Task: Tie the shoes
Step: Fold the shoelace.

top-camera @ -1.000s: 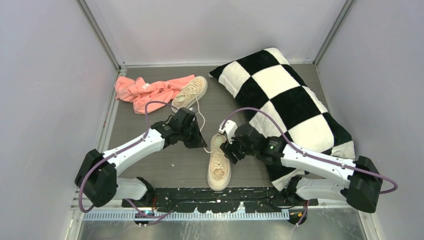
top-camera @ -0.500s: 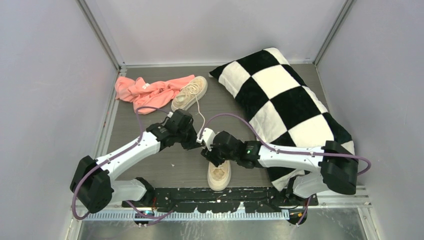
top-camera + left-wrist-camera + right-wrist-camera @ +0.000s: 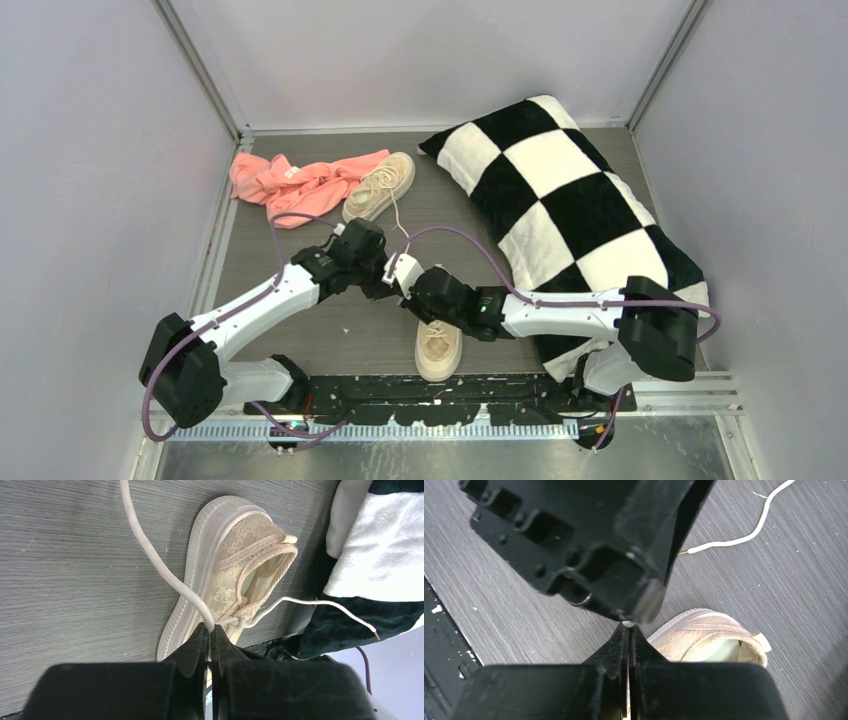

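**A:** What does the view from above show?

**B:** The near shoe (image 3: pixel 438 346) lies on the table (image 3: pixel 300 335) just ahead of the arm bases, its heel half hidden under the right arm. The far shoe (image 3: pixel 380 187) sits toward the back, touching the pink cloth (image 3: pixel 300 180). A checkered pillow (image 3: pixel 570 200) fills the right side. The left gripper (image 3: pixel 386 284) and the right gripper (image 3: pixel 404 286) meet tip to tip just left of the near shoe's heel end. From up here their jaws cannot be made out.

**A:** And the left wrist camera?

**B:** The left gripper (image 3: pixel 210 630) is clenched on a lace (image 3: pixel 155 555). The jaws are pressed together, with the cord pinched right at the tips. From there the lace runs up and away across the table (image 3: pixel 75 580). The near shoe (image 3: pixel 225 575) lies just beyond the tips, with its opening and heel tab in view. A second lace end trails right from a crossing at the eyelets and stops over the pillow (image 3: pixel 380 555).

**A:** And the right wrist camera?

**B:** The right gripper (image 3: pixel 629 630) is squeezed fully closed, with no gap between the jaws. A small pale speck sits at its very tip. It cannot be told whether that is the lace being caught. The left gripper (image 3: pixel 639 605) hangs directly over those tips as a big black block, almost touching them. The near shoe (image 3: pixel 709 640) lies just to the right below. A loose lace end (image 3: pixel 744 535) rests on the table (image 3: pixel 499 605) farther off.
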`<state>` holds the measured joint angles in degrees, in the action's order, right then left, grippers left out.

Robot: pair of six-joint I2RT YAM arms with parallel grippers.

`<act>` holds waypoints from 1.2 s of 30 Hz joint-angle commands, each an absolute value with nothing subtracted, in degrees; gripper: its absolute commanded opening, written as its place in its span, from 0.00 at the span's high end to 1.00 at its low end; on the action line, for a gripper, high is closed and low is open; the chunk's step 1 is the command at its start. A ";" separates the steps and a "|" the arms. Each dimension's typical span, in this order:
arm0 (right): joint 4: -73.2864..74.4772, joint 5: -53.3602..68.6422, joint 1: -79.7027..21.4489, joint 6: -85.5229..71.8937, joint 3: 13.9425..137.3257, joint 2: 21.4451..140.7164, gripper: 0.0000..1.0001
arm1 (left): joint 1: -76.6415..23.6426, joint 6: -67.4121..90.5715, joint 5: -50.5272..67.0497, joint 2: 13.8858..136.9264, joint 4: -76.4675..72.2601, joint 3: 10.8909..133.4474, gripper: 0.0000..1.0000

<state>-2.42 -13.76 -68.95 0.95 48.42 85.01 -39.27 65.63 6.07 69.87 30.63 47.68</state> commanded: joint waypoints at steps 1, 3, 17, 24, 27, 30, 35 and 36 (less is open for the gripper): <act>-7.36 -18.29 -69.30 -0.58 47.18 81.62 0.99 | -39.29 63.68 4.62 68.64 31.78 48.90 0.93; -8.08 -19.57 -69.30 -1.34 45.21 79.53 0.99 | -39.29 62.48 2.96 68.29 34.42 50.13 0.82; -8.53 -20.14 -68.56 -6.74 36.20 66.98 0.99 | -39.33 40.88 -6.13 56.97 14.46 41.29 0.51; -6.31 -16.72 -66.24 -12.64 36.31 65.49 0.99 | -39.29 31.01 12.16 54.91 -6.24 32.02 0.59; -5.13 -16.70 -65.55 -15.11 36.98 66.67 1.00 | -39.36 31.47 18.70 56.32 -8.65 31.06 0.58; -4.83 -16.03 -64.76 -16.30 37.08 67.18 1.00 | -39.37 32.50 21.60 56.94 -11.02 30.10 0.57; -3.88 -14.74 -63.37 -17.52 37.36 67.23 0.99 | -39.39 31.99 23.30 56.88 -11.44 29.69 0.59; -3.87 -14.25 -63.19 -17.69 37.31 67.19 0.99 | -39.38 31.45 23.57 57.24 -10.90 29.90 0.59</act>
